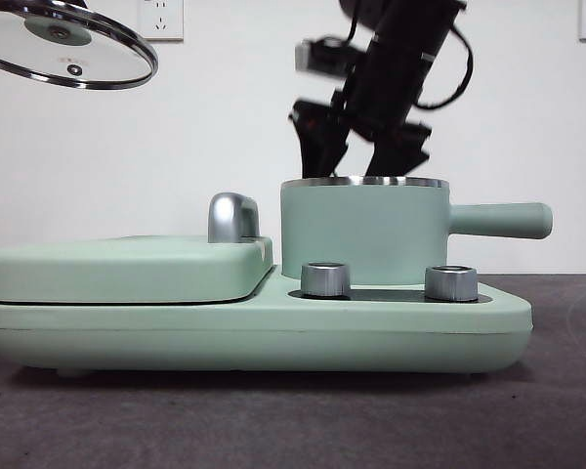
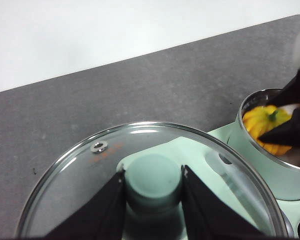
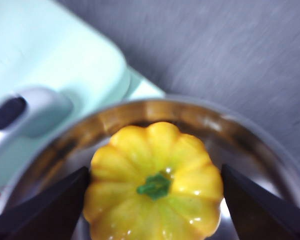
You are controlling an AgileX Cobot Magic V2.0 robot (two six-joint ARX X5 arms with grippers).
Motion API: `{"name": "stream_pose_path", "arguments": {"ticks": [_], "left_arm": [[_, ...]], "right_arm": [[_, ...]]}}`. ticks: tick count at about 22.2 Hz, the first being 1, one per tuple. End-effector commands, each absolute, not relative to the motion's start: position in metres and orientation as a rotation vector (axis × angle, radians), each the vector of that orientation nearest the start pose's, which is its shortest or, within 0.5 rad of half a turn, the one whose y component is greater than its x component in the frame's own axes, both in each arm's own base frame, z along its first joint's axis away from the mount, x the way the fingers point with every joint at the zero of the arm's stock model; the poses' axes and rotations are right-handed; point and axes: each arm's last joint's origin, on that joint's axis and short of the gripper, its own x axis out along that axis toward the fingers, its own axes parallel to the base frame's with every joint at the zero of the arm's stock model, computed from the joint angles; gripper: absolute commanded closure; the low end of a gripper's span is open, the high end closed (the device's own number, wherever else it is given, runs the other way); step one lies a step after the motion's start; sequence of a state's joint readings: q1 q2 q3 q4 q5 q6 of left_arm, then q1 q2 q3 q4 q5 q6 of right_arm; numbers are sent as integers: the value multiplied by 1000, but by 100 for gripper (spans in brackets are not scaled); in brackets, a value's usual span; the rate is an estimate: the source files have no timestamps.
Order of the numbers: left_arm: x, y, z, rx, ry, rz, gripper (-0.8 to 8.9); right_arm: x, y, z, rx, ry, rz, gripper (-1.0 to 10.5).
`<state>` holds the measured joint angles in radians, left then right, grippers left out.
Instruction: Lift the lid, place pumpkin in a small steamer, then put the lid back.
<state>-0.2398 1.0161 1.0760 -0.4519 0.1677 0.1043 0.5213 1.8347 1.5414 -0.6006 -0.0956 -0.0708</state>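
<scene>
My left gripper [image 2: 152,175] is shut on the mint-green knob of the clear glass lid [image 2: 90,165] and holds it raised and tilted, up at the top left of the front view [image 1: 68,49]. The mint-green small steamer [image 1: 366,234] stands uncovered on the cooker, its handle pointing right. The yellow-orange pumpkin [image 3: 155,180] lies inside the steamer, stem up; it also shows in the left wrist view [image 2: 260,125]. The steamer wall hides it in the front view. My right gripper [image 1: 361,171] hangs at the steamer's rim, its jaws spread either side of the pumpkin [image 3: 155,167].
The steamer sits on a mint-green cooker base [image 1: 498,318] with two steel dials [image 1: 325,279] [image 1: 450,282]. A flat mint-green rectangular cover [image 1: 127,269] with a chrome handle [image 1: 232,217] fills the base's left half. The table is dark grey, with a white wall behind.
</scene>
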Motion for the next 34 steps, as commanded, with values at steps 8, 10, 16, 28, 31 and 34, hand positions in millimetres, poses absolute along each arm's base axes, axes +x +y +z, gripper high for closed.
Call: {"name": "stream_pose_path", "arguments": {"ticks": [8,10,16,28,31,34], "left_arm": [[205,-55,373,121,327,-427,803],[205,-55,373,121,327,-427,803],[205,-55,373,121,327,-427,803],[205,-55,373,121,328,-427,803],[205,-55,373,120,328,-427,803],[205,-55,372,120,332,-427,803]], "right_arm": [[352,215,239,-273,962,624,586],[351,215,236,-280,991,621,586],[350,215,237,-290,996,628,455],[310,189,329,-232,772,635,514],[292,178,354,-212,698,617,539],[267,162,359,-183,590,562,539]]}}
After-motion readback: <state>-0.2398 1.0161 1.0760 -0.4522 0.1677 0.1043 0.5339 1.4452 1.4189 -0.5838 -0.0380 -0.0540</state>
